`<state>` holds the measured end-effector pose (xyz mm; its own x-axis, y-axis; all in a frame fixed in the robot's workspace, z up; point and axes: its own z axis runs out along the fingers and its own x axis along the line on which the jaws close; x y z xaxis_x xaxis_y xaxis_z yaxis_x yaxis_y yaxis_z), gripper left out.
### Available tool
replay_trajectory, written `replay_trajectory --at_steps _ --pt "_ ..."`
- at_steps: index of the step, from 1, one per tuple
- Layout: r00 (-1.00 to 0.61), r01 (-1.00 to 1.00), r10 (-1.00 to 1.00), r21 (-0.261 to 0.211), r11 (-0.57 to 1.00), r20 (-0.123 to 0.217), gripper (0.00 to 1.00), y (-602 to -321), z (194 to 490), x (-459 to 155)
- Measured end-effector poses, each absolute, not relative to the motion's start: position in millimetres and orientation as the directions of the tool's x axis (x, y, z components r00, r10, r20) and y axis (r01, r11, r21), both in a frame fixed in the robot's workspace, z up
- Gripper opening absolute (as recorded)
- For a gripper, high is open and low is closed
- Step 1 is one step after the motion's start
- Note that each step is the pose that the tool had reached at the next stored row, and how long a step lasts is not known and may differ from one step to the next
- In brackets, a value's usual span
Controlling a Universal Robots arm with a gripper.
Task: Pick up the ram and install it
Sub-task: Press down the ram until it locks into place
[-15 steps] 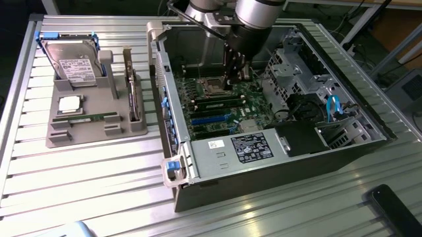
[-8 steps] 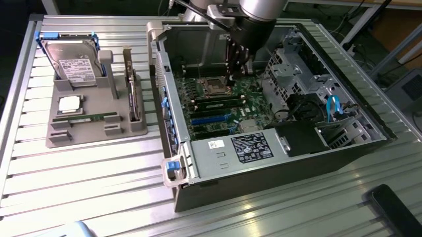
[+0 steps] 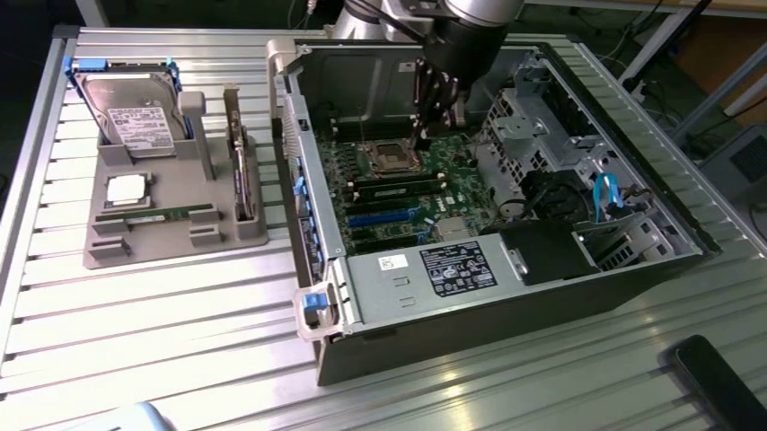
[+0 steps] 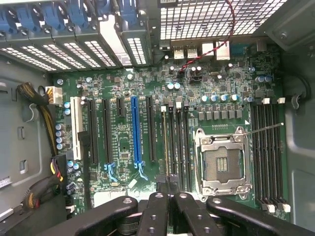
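Ram, in the exterior view: showed as a narrow green stick standing on edge in a memory slot of the motherboard, just beside the empty processor socket, on the side nearer the camera. Ran lengthwise from the exterior view's left to its right, parallel to the neighbouring dark slots. Looked seated from this angle, though that could not be confirmed. Sat inside the open computer case, which lay on its side on the ribbed metal surface.

Hand, same view: hung straight down into the case, fingers pointing at the board, above the ram's right end, beside the socket. Stood close to the ram, with the socket off to one side. Was clenched, fingers drawn together; could not tell whether anything thin was pinched between them.

Second stick, alike in shape: lay in a grey holder outside the case, toward the exterior view's left, well apart from the hand, long axis also left to right.

Wrist view: looked straight down at the motherboard. Showed the hand shut, dark fingertips pressed side by side. Showed a pale thin strip, probably the ram seen edge-on, in a slot just beside the processor socket. Extended directly away from the fingertips, long axis in line with the gap between the closed fingers, near end almost beneath them.
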<state>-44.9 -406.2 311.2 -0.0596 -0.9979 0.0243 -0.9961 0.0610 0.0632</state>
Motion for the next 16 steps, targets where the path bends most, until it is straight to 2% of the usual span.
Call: replay_trajectory --at_steps 14,16 --pt "-0.06 -0.996 -0.998 0.063 0.061 0.024 0.11 -406.2 311.3 -44.9" --pt "-0.1 -0.993 -0.995 0.063 0.101 0.024 0.11 -406.2 311.3 -44.9"
